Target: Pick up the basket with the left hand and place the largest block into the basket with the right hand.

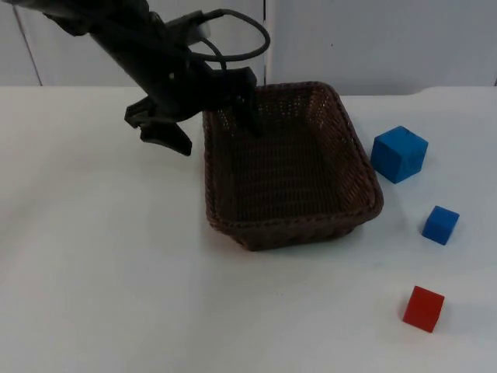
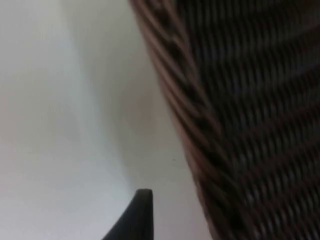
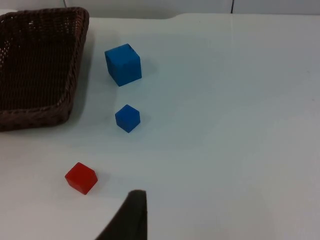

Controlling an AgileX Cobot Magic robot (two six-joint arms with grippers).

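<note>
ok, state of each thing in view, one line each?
basket: on the table, empty, upright.
left gripper: open, straddling the basket's far-left rim, one finger inside, one outside.
large blue block: on the table, right of the basket, untouched.
small blue block: on the table, untouched.
red block: on the table, untouched.

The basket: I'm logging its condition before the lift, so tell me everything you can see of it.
The basket is a dark brown woven wicker tray, rectangular with rounded corners, low flaring walls and a thick braided rim. It stands upright on the white table, with nothing inside. The left gripper straddles its far left rim, one finger inside and the other outside the wall. Three blocks lie apart from it on its right side; none touch it.
</note>
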